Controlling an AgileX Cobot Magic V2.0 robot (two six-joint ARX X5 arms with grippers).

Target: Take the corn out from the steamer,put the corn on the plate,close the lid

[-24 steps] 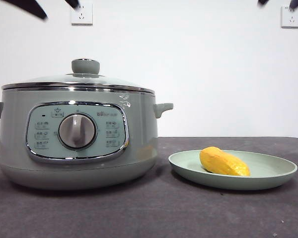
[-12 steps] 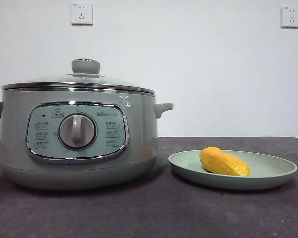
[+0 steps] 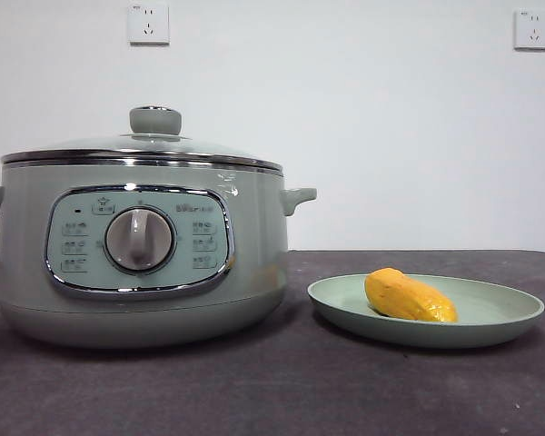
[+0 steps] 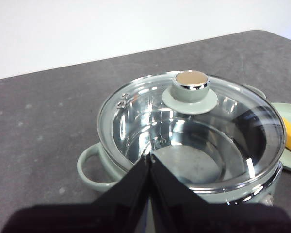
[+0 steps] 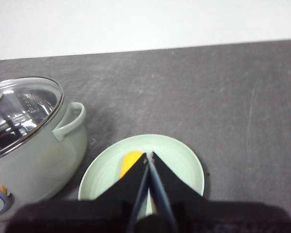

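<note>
The pale grey-green steamer (image 3: 141,250) stands at the left of the table with the glass lid (image 3: 154,145) resting shut on its rim. To its right the corn (image 3: 409,297) lies on the pale green plate (image 3: 490,322). My left gripper (image 4: 149,156) is drawn back on the near side of the steamer (image 4: 92,167), jaws shut and empty, looking down through the lid (image 4: 190,87) into a bare pot. Drawn back on the near side of the plate (image 5: 184,165), my right gripper (image 5: 148,155) is shut with nothing in it, and the corn (image 5: 130,162) peeks out beside its tips. Neither arm shows in the front view.
The dark grey tabletop (image 3: 291,391) spreads around pot and plate. A white wall with two power sockets (image 3: 148,24) stands behind. The steamer's side handle (image 3: 297,197) sticks out toward the plate.
The black arm tips at the top corners of the front view have drawn back out of sight. Steamer, lid, corn and plate have not moved.
</note>
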